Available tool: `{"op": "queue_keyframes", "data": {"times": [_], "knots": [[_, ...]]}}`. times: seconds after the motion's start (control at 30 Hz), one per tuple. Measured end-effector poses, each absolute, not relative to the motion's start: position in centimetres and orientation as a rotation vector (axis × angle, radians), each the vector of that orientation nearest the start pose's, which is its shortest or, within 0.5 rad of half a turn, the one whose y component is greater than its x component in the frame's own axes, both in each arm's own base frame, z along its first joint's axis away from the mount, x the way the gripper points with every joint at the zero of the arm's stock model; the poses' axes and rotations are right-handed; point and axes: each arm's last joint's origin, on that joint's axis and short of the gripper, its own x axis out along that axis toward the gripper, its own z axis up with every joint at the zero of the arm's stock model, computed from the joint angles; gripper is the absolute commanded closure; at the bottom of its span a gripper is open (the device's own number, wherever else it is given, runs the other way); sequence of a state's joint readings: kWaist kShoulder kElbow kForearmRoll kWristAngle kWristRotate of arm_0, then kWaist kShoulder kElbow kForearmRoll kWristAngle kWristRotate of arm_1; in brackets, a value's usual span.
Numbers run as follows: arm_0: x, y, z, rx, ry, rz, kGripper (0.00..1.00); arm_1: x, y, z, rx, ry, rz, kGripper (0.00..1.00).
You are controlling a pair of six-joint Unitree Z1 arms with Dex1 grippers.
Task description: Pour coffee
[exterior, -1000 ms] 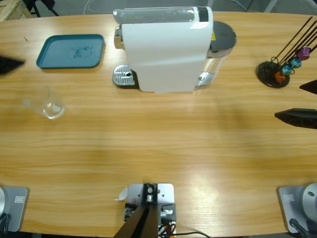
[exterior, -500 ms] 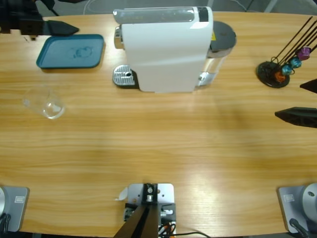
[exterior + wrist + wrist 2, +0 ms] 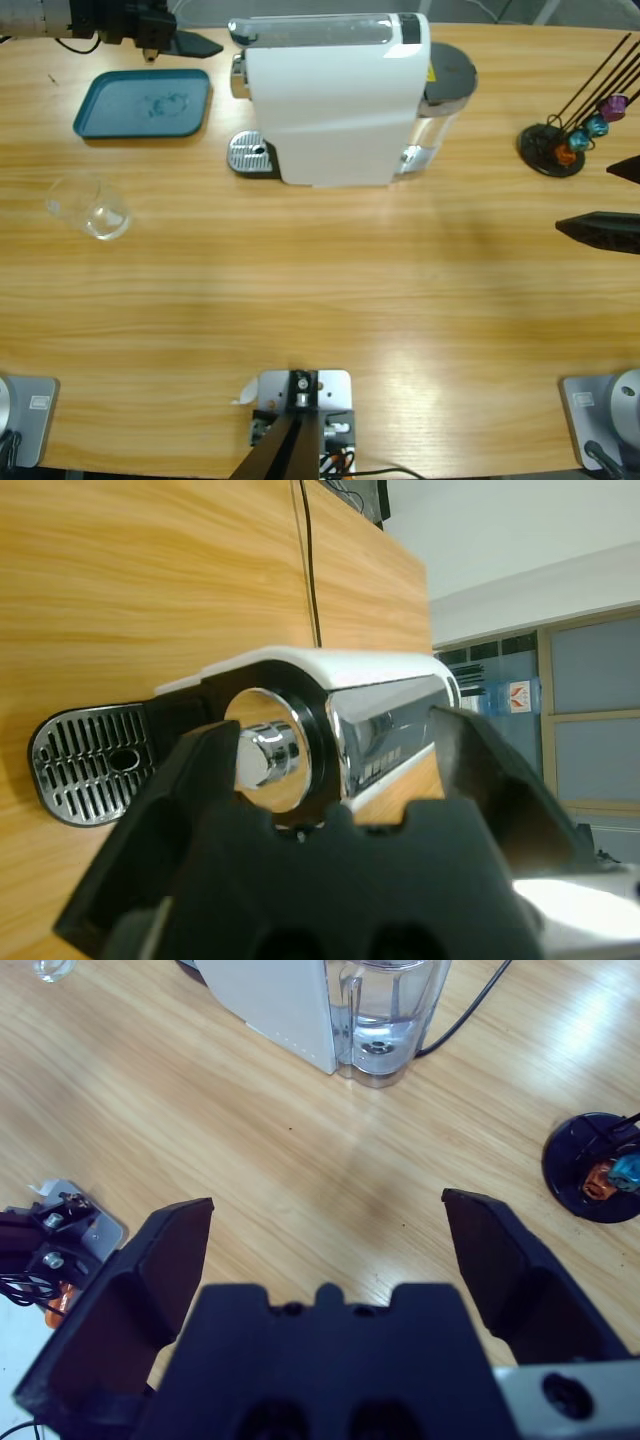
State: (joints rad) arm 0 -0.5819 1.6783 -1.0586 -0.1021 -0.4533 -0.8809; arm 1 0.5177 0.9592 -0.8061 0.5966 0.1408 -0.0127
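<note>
1. Waiting near the right edge of the surface [image 3: 330,300], the right gripper [image 3: 325,1225] is spread and holds nothing.
2. Sitting near the left edge, the glass [image 3: 90,207] looks empty; no coffee shows anywhere.
3. At the far left corner, the left gripper [image 3: 335,745], spread, faces the coffee machine [image 3: 335,95] head.
4. It has swung there from the left edge within a few seconds.
5. Next, judging by this: work the machine, then fetch the glass.

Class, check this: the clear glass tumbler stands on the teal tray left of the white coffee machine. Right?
Not quite. The clear glass tumbler stands on the bare wooden table, in front of the teal tray, not on it. The high view shows this; both are left of the white coffee machine.
</note>
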Motion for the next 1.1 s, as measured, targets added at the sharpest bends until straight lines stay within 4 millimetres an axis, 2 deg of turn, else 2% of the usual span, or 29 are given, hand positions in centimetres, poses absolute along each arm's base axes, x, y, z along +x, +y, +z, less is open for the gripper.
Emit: {"op": "queue_keyframes", "data": {"times": [0.07,0.13,0.23,0.3,0.33,1.1], "knots": [[27.83,-20.91,31.50,-0.749,0.946,-0.707,0.408,9.23,6.04,33.22,-0.156,0.745,0.629,0.000],[27.79,-20.92,31.50,-0.752,0.950,-0.712,0.573,9.24,6.03,33.22,-0.156,0.745,0.627,0.000],[27.50,-20.76,31.27,-0.753,0.962,-0.713,0.640,9.24,6.03,33.22,-0.157,0.745,0.627,0.000],[27.30,-20.63,31.10,-0.755,0.968,-0.709,0.940,9.24,6.03,33.23,-0.157,0.745,0.627,0.000],[27.23,-20.58,30.97,-0.756,0.973,-0.706,1.000,9.24,6.03,33.23,-0.157,0.744,0.627,0.000],[27.06,-20.73,31.18,-0.782,0.968,-0.803,1.000,9.27,6.04,33.27,-0.156,0.740,0.627,0.000]]}}
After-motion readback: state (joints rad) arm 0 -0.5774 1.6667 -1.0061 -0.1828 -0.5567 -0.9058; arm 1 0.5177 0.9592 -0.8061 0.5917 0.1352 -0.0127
